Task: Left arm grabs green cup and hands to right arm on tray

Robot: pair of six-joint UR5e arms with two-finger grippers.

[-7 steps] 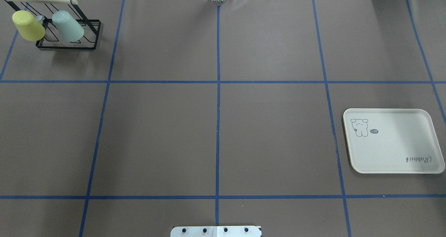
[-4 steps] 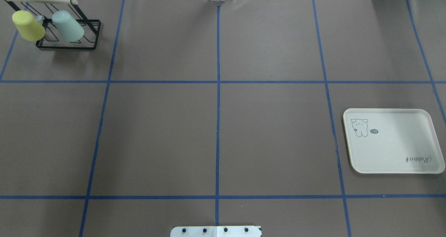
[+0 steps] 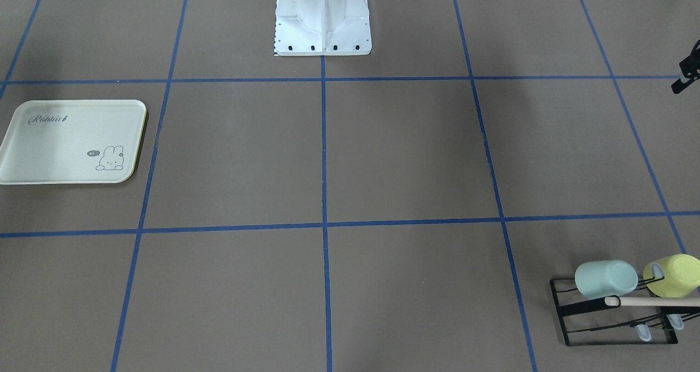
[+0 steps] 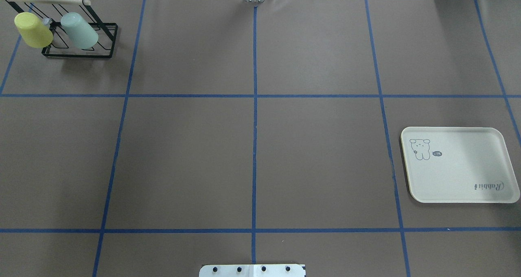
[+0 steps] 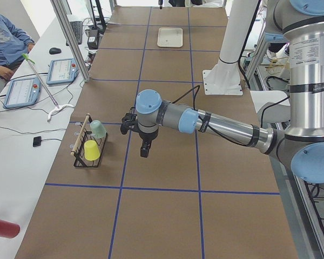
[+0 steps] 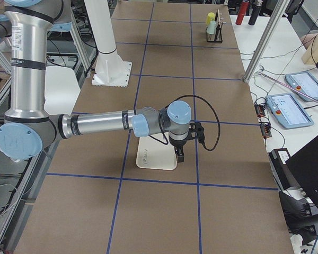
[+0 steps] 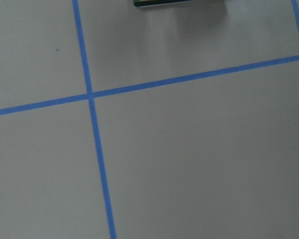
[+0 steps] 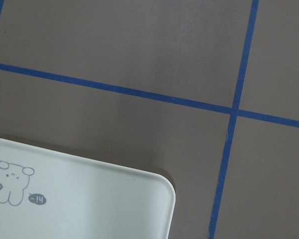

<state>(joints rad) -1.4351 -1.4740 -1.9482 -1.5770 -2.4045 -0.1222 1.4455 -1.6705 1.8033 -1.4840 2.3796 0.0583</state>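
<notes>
Hanging on a black rack beside a yellow cup, green cup at desk corner, left end effector hovering nearby, right end effector above tray, can't tell either's spread.

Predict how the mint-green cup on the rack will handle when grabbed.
Probably light and stiff: the green cup looks like smooth plastic. Likely slippery, since its walls taper with no handle. It sits tilted on the rack, so it may snag coming off.
</notes>
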